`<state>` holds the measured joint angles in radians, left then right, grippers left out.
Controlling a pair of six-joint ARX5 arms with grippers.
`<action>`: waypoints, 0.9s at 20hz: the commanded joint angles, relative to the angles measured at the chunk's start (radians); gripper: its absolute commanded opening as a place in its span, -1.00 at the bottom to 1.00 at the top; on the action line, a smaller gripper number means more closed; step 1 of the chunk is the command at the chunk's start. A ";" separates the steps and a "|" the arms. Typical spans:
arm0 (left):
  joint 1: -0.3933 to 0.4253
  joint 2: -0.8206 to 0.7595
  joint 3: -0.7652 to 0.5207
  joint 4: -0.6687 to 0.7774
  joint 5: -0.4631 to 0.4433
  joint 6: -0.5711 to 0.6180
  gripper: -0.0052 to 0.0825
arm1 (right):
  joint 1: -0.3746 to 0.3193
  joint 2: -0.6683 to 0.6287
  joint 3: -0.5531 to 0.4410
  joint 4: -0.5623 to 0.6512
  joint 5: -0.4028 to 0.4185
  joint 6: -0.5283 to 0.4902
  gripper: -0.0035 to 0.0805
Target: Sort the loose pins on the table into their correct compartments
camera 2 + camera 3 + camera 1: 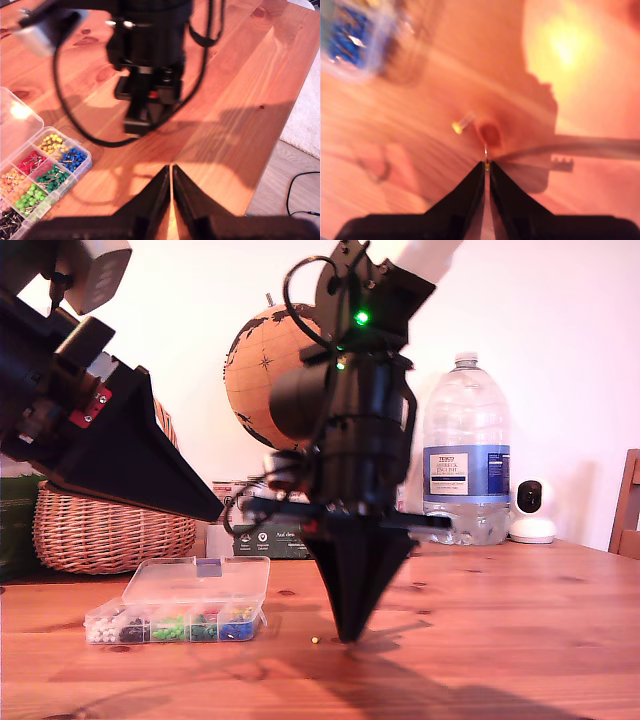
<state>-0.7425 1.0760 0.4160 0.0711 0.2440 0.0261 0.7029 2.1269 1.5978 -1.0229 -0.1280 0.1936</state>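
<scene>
The clear organizer [178, 624] stands on the table [500, 640] at the exterior view's left, lid open. Its compartments [46, 173] hold yellow, blue, red, green, orange and black pins. My second gripper [349, 636] points straight down with its tip at the tabletop. In the second wrist view my second gripper [486, 165] is shut on a thin pin [486, 156] with a yellowish head. Another loose yellow pin [457, 128] lies just beside the tip, also seen as the yellow pin [315, 640]. My first gripper [171, 172] is shut and empty, held high at the exterior view's left [215, 510].
A wicker basket [105, 535] stands behind the organizer. A cork globe [262, 365], a large water bottle [465, 455] and a small white camera [531, 510] line the back. A dark knot [490, 134] marks the wood near the pin. The table edge [272, 165] shows in the first wrist view.
</scene>
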 commanded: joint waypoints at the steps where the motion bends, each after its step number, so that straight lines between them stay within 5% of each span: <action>1: -0.001 0.011 -0.019 0.005 0.002 0.004 -0.93 | 0.009 0.010 0.021 -0.009 -0.004 -0.021 -0.95; 14: -0.001 0.011 -0.019 0.005 0.002 0.004 -0.93 | 0.010 -0.105 0.021 0.109 0.004 -0.250 -0.95; 18: -0.001 0.011 -0.019 0.005 0.002 0.004 -0.93 | 0.010 -0.119 0.021 0.182 -0.092 -0.300 -0.95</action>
<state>-0.7425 1.0760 0.4160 0.0715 0.2440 0.0261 0.7029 2.0129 1.6226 -0.8471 -0.2043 -0.0978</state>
